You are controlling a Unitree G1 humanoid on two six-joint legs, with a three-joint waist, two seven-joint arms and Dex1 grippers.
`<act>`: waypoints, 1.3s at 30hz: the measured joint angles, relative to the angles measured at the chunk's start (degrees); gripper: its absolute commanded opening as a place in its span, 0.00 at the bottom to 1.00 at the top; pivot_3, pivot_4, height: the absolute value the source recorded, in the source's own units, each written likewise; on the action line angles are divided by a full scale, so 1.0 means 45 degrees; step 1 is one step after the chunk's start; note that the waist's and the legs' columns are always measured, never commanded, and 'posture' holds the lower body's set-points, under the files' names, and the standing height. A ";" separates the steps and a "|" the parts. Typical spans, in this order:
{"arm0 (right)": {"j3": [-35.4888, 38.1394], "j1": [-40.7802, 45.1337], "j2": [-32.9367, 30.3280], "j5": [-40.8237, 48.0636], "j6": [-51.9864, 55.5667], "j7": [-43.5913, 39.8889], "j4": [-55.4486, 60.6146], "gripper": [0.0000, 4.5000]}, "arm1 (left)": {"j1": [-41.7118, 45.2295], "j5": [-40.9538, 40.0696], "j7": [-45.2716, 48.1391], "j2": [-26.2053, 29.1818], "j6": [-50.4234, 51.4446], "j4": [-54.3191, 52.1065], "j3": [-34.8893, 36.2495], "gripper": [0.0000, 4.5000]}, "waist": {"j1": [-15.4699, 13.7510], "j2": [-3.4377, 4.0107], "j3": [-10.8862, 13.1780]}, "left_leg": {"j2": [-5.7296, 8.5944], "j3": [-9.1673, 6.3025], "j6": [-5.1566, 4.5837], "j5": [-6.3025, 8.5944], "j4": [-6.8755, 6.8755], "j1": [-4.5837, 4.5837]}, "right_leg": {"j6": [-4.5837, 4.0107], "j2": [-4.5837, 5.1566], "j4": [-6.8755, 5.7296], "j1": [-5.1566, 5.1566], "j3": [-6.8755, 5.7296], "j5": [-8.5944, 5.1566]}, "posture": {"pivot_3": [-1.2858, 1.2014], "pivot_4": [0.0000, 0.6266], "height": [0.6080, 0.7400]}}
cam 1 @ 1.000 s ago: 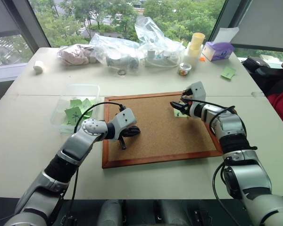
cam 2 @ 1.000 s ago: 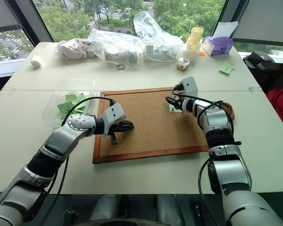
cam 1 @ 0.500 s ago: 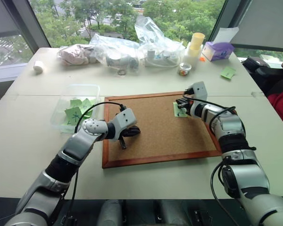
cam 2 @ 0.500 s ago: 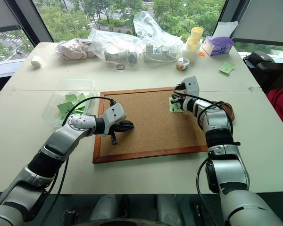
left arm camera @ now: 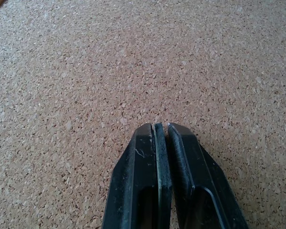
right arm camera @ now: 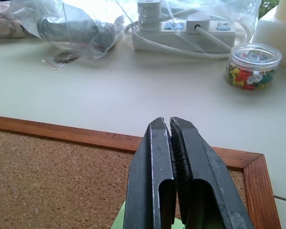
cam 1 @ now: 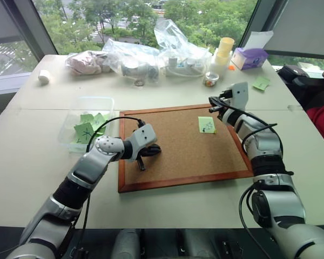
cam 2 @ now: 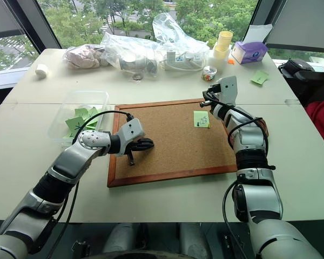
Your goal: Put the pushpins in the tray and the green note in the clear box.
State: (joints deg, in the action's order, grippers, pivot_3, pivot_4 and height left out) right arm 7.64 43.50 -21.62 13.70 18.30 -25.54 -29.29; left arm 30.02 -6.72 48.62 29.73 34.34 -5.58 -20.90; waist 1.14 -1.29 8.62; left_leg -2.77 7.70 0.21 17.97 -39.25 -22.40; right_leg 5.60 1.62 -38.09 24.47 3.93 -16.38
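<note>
Pale tabletop (cam 1: pixel 38 156) carries a corkboard (cam 1: pixel 178 148); the green note (cam 1: pixel 207 124) lies flat near its far right corner. Right gripper (cam 1: pixel 216 106), fingers shut, presumably pinching a pushpin, should travel right and down toward the tray (cam 2: pixel 263 127). Left gripper (cam 1: pixel 150 151) fingers shut, empty

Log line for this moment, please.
right hand: shut, above corkboard far edge | green note: on corkboard | left hand: shut, over corkboard

Bright daylight from the windows (cam 1: pixel 124 21); soft shadows, sharp focus throughout.
</note>
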 measured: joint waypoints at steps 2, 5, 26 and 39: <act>0.0153 -0.0145 -0.0053 0.0040 0.0115 0.0137 0.0248 0.01 | 0.0018 0.0001 0.0008 -0.0037 0.0002 0.0007 -0.0009 0.10 | -0.0024 0.0001 0.0000 | 0.0002 -0.0002 0.0000 0.0000 0.0000 -0.0001 | 0.0000 0.0003 -0.0001 0.0000 0.0000 0.0000 | 0.52 0.24 0.99; 0.0791 -0.0709 -0.1040 0.0120 0.0633 0.0623 0.1333 0.01 | 0.0015 -0.0008 0.0061 -0.0115 0.0007 -0.0025 -0.0030 0.10 | -0.0101 0.0003 0.0002 | 0.0009 -0.0003 -0.0001 0.0001 0.0000 -0.0008 | 0.0000 0.0015 0.0003 0.0000 -0.0002 0.0000 | 0.52 0.24 0.99; 0.2006 -0.4516 -0.2774 -0.0202 0.4026 0.1663 0.4246 0.01 | 0.0107 0.0129 0.1125 0.0382 -0.0589 0.0176 0.0015 0.10 | 0.0263 0.0051 -0.0023 | -0.0001 -0.0007 0.0010 -0.0006 0.0010 0.0002 | 0.0002 -0.0010 0.0005 -0.0002 0.0010 -0.0002 | 0.52 0.24 0.99; 0.2139 -0.4515 -0.2688 0.0011 0.4138 0.1847 0.4224 0.98 | 0.0106 0.0227 0.1197 0.0379 -0.0623 0.0170 0.0021 0.10 | 0.0269 0.0051 -0.0023 | -0.0002 -0.0008 0.0010 -0.0005 0.0010 0.0002 | 0.0002 -0.0012 0.0005 -0.0001 0.0009 -0.0002 | 0.52 0.24 0.99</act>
State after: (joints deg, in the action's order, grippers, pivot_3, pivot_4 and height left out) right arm 17.26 23.19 -33.72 13.75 36.92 -17.23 -10.28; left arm 30.50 -5.70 54.01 31.43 31.54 -4.82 -20.81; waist 2.35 -1.07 8.51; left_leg -2.78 7.67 0.25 17.94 -39.21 -22.39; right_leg 5.61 1.57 -38.07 24.46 3.97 -16.39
